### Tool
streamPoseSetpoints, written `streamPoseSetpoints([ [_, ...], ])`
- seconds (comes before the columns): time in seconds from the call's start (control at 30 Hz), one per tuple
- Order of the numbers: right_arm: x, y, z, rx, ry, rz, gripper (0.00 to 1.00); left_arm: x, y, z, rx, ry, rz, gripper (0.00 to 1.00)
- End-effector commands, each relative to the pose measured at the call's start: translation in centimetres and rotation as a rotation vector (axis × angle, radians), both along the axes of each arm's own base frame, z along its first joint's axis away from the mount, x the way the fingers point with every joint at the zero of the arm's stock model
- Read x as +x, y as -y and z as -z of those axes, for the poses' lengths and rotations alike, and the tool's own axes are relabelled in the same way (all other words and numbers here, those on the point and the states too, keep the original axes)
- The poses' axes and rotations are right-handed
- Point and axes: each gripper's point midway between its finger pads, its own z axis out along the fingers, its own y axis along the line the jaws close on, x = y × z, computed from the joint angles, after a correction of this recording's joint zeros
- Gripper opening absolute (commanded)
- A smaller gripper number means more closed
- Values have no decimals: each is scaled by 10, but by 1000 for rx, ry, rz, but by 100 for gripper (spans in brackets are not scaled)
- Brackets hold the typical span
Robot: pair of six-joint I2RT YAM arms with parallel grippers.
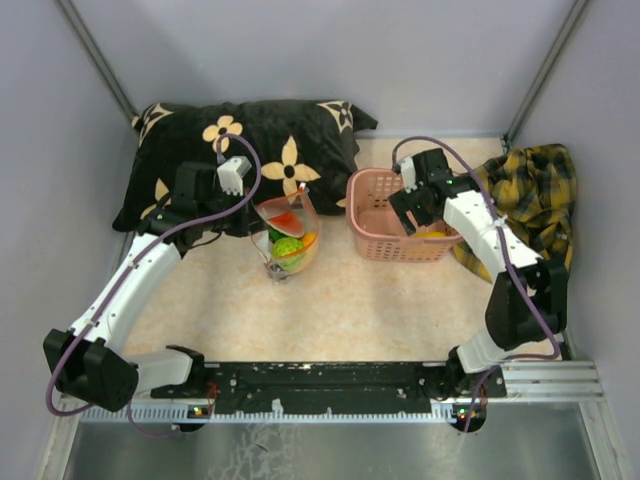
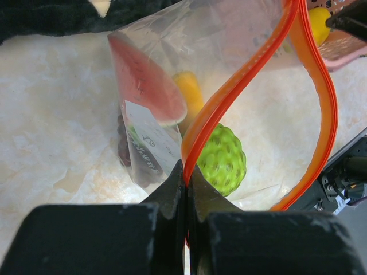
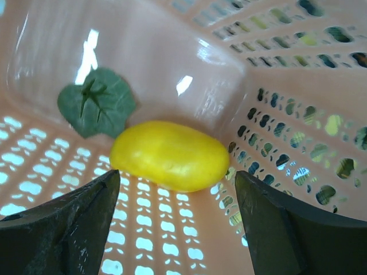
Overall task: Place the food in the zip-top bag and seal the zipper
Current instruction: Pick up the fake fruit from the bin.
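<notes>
Mid-table, just near of the black pillow (image 1: 180, 150): zip-top bag (image 1: 288, 245), hung from the left gripper (image 2: 186, 172), fingers pressed tight on the zipper (image 2: 246, 86) strip. Probably held that way to keep the mouth gaping in a loop for drop-ins. Inside so far: watermelon slice (image 2: 143, 80), bumpy green fruit (image 2: 223, 160), orange piece (image 2: 189, 91). Bag's length running roughly near-to-far, mouth looping from the far end to the near end and tipped up. Over on the right, down inside the pink basket (image 3: 298, 103): right gripper (image 3: 176, 186) spread wide, straddling a yellow piece (image 3: 170, 154). Long axis of that one lying straight across from finger to finger, so looks like an end-to-end pinch coming.
</notes>
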Motion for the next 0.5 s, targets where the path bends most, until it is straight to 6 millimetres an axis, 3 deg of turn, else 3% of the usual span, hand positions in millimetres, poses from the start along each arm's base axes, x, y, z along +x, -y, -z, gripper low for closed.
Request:
streamPoseSetpoints([
  [0.0,-22,-1,-6,-36,2,-238,82,2,2,-7,-19,32,19,0],
  [0.23,-22,-9,8,-100,-21,-509,82,1,4,-6,-29,22,30,0],
  [0.47,-31,6,42,-206,-264,-661,82,0,4,-7,-28,29,29,0],
])
